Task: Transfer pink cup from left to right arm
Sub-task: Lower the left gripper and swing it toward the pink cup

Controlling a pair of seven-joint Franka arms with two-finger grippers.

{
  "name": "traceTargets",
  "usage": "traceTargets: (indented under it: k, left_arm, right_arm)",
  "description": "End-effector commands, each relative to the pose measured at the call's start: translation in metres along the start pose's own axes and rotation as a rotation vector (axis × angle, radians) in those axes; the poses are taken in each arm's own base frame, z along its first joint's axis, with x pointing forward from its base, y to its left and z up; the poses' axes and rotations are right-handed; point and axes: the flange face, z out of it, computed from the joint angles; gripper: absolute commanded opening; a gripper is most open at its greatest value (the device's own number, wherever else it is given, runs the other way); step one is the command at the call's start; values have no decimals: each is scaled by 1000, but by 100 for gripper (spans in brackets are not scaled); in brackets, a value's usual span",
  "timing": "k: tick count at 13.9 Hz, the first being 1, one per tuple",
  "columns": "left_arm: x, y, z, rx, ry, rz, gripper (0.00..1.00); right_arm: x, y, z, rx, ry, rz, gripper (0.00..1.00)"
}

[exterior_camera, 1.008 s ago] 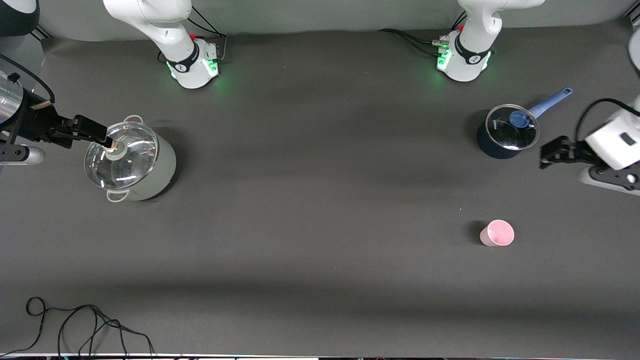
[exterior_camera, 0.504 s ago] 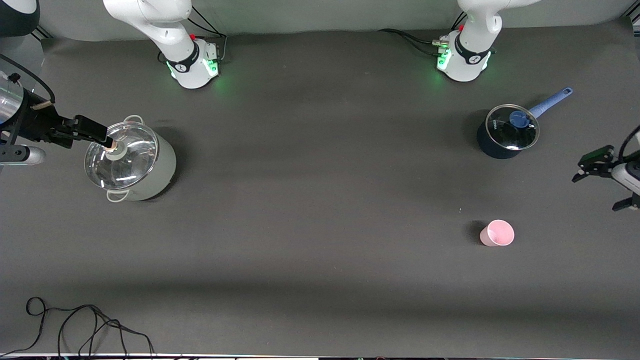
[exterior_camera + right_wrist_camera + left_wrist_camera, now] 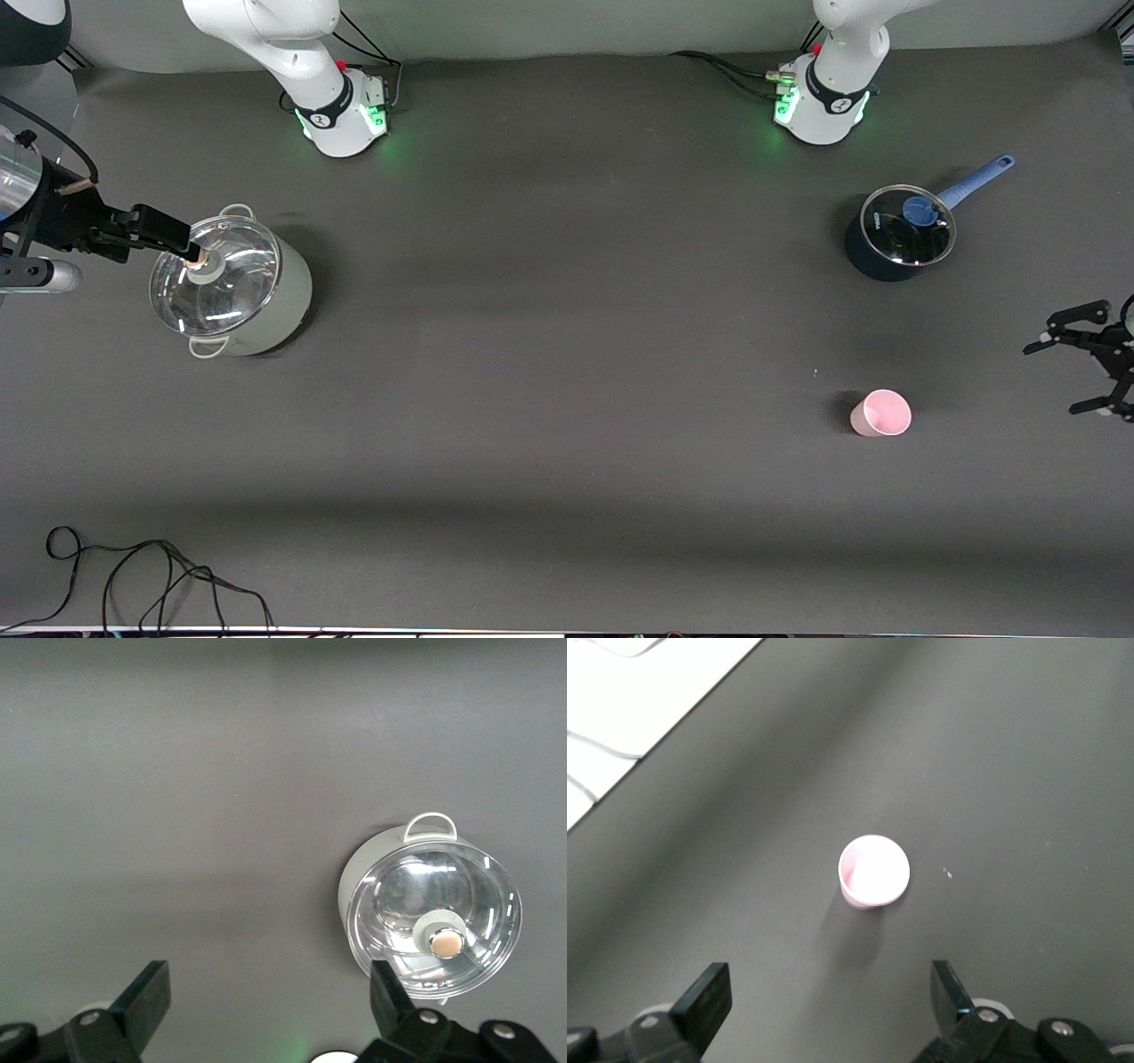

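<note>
Robot lab bench, staged with kitchenware

Two white robot arm bases (image 3: pixel 341 111) with green status lights are bolted along the far edge of a table (image 3: pixel 567 354) draped in plain dark grey cloth, with cables (image 3: pixel 726 71) running to them and a loose black cord (image 3: pixel 151 576) at the near edge; the only props are a lidded grey-green pot (image 3: pixel 235 288), a blue saucepan (image 3: pixel 899 235) and a pink cup.

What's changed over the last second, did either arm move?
The left gripper, fingers open and empty, swung from beside the blue saucepan toward the front camera, now up near the pink cup. Nothing grasped. Right gripper waits open over the grey-green pot; cup and pots unmoved.
</note>
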Motion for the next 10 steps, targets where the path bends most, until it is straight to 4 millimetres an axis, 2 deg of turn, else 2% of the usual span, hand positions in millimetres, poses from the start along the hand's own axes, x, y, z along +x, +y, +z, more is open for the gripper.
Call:
traceTargets:
  k: [1,3,4,7,8,10]
  left_arm:
    - [-46,-18,35,-26,145,106,100]
    - [-85,-27,65,-27,243,147,100]
    - [-100,-30,87,-29,301,171,100]
    - [-154,-29,141,-32,461,245,99]
    - [-167,-26,155,-36,501,263,99]
    - [-179,-19,169,-55,524,249,99]
  right_arm:
    - [0,-2,-1,-2,-3,-12,100]
    - [0,-2,-1,-2,-3,-12,100]
    - [0,-2,-1,-2,-3,-12,100]
    - [-1,-2,-2,-2,-2,-12,100]
    - [-1,-2,-2,-2,-3,-12,100]
    - [-1,-2,-2,-2,-3,-12,100]
